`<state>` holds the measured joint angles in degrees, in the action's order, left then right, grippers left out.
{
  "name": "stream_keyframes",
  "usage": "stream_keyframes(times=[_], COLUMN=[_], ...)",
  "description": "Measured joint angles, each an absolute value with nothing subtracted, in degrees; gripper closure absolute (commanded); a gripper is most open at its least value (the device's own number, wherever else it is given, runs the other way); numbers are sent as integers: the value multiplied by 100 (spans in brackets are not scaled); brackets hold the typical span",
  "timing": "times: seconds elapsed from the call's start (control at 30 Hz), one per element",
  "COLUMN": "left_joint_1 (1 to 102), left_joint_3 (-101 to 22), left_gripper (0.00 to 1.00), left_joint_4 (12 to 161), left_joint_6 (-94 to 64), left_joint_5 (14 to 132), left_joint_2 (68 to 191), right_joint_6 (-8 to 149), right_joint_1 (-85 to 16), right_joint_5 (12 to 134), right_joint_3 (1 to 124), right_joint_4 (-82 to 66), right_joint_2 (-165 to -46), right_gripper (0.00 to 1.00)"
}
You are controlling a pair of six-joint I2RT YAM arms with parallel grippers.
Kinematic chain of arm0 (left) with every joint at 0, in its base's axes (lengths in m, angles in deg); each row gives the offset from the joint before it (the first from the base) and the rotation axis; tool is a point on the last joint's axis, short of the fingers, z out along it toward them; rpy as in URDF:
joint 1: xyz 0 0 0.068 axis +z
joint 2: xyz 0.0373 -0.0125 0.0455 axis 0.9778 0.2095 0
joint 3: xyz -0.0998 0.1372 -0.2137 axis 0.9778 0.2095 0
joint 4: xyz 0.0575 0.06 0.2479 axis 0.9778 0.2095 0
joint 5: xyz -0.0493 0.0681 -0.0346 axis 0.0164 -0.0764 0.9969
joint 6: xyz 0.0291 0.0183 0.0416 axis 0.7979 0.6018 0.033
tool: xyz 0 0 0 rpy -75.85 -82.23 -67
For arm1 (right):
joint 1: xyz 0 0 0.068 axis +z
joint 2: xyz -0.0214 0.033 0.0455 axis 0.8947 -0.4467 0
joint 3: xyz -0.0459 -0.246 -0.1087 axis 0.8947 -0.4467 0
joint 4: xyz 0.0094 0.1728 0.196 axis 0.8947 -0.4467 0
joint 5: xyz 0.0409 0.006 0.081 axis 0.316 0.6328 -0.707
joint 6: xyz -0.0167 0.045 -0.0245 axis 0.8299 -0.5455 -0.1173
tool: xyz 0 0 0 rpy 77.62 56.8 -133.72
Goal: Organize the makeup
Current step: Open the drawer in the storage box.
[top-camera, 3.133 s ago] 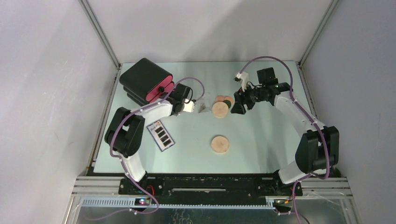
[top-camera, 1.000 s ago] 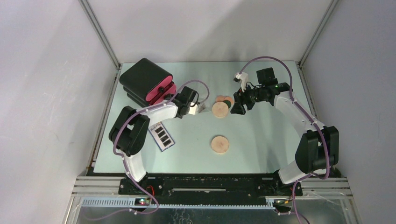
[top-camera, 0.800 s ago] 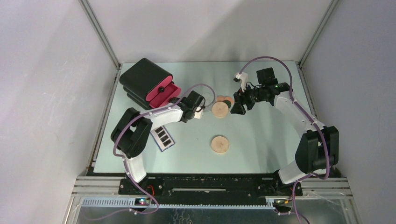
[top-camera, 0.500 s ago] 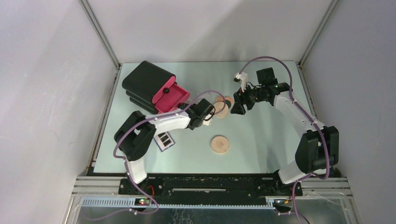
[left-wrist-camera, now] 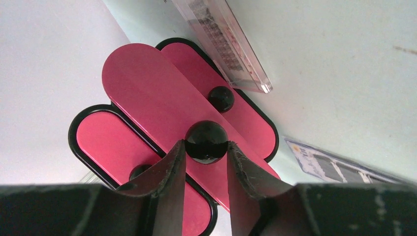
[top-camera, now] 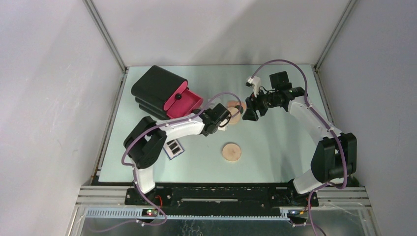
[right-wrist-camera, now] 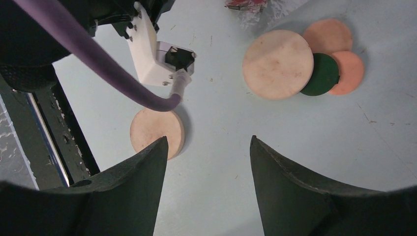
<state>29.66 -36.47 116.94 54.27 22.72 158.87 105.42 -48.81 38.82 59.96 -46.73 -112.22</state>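
The black box (top-camera: pixel 157 88) sat at the far left corner of the bench (top-camera: pixel 280 147). From my left wrist I saw its three pink drawer fronts, and one drawer (left-wrist-camera: pixel 147 83) stood out ahead of the two on either side of it. My left hand (left-wrist-camera: pixel 205 150) was pinching that drawer's black knob (left-wrist-camera: pixel 206 140), one finger on each side of the ball.

Toward the left edge, nearer to me, the flat palette (top-camera: pixel 173 147) lay on the bench, partly hidden under my left forearm.

Around the middle of the bench lay the near tan disc (top-camera: pixel 231 152), well apart from the other things. Farther back lay the far tan disc (right-wrist-camera: pixel 278 64). The dark-green round (right-wrist-camera: pixel 322 73) touched its edge. One peach round (right-wrist-camera: pixel 328 35) and a second peach round (right-wrist-camera: pixel 350 73) were touching the green one. The clear packet (right-wrist-camera: pixel 255 10) lay near that cluster, with something red inside. I saw only its edge at the top of my right wrist view.

To the right of the cluster, toward the far edge, my right hand (right-wrist-camera: pixel 207 142) hung over bare bench. Its fingers were spread wide and held nothing.
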Motion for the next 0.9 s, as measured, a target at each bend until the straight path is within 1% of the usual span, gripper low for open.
stream_keyframes(times=[0.2,0.3,0.4,0.43,0.5,0.6,0.77,0.9], left_joint_1=[2953,2953,2955,2955,2940,2905,2890,2892], left_joint_3=[-4043,-4111,-4119,-4122,-4122,-4122,-4100,-3903], left_gripper=[68,63,51,45,37,21,14,11], left_joint_4=[11797,11823,11836,11821,11790,11711,11661,11644], left_joint_6=[5193,5094,5035,4985,4891,4786,4637,4393], left_joint_5=[2252,2252,2261,2285,2366,2495,2814,3201], left_joint_2=[16177,16208,16208,16208,16208,16201,15978,15251], right_joint_6=[10542,10544,10547,10547,10549,10549,10553,10560], right_joint_1=[-4872,-4872,-4870,-4870,-4872,-4872,-4872,-4872], right_joint_5=[3882,3882,3882,3882,3885,3885,3895,3930], right_joint_3=[5996,5996,5996,5996,5996,5996,5996,5996], right_joint_4=[-4675,-4675,-4675,-4675,-4675,-4675,-4675,-4678], right_joint_2=[-11222,-11222,-11222,-11222,-11222,-11222,-11231,-11276], right_gripper=[29,29,29,29,29,29,29,29])
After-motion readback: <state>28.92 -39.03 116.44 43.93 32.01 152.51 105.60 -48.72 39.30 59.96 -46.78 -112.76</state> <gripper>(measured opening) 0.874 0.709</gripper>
